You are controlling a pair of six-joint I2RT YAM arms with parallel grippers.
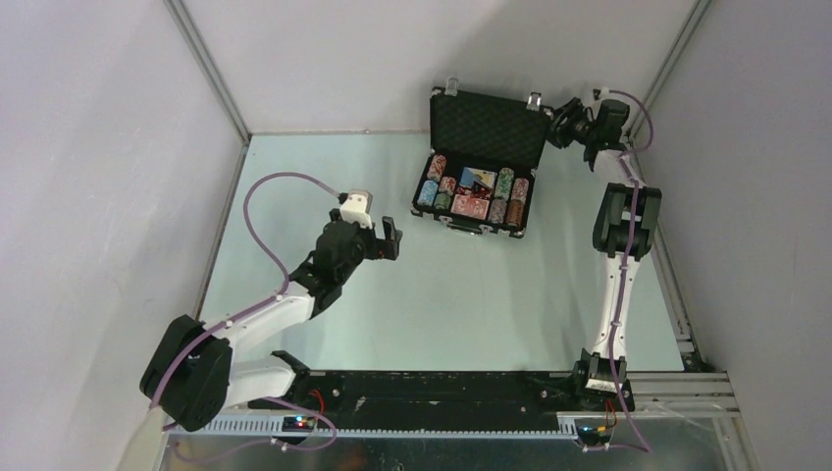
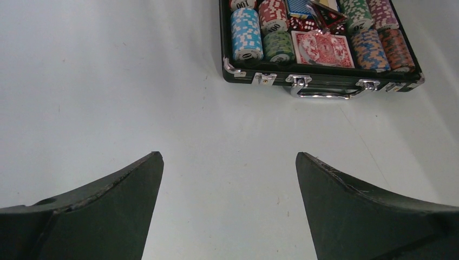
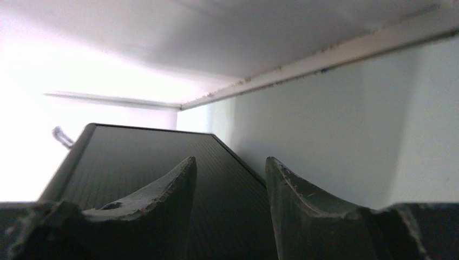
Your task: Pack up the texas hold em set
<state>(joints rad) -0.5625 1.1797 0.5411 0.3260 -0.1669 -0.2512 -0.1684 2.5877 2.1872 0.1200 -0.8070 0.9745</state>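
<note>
Fingers (image 2: 119, 206) of the left gripper (image 2: 227, 157) spread as wide as they go, nothing between them but bare table; released, touching nothing, hovering well short of the case (image 2: 325, 76). Right gripper (image 3: 228, 162): fingers (image 3: 162, 189) roughly half apart, a clear gap between the tips, nothing seen clamped. It sits up behind the far right corner of the raised lid (image 3: 135, 157), whose ribbed black back fills the space under and between the fingers. Contact with the lid: cannot tell. Overhead view puts the right gripper (image 1: 561, 123) at the lid's (image 1: 488, 128) upper right edge and the left gripper (image 1: 390, 238) to the left of the case (image 1: 461, 224), apart from it. Case lies open at the back centre-right of the table (image 1: 442, 314), lid upright, foam lining facing forward. Inside: striped chip stacks (image 2: 246, 35) on both sides, a red-backed card deck (image 2: 323, 50) in the middle near the front wall, a blue deck (image 2: 299, 6) behind it, red dice (image 2: 303, 24) between the two. Silver latches (image 2: 265, 78) and handle (image 2: 323, 95) on the front wall, facing the arms. Table top pale grey-green, matte. White walls (image 1: 324, 59) on three sides, metal posts (image 1: 211, 74) at the corners, aluminium rail (image 1: 677, 392) along the near right edge. Purple cable (image 1: 270, 196) loops above the left arm.
</note>
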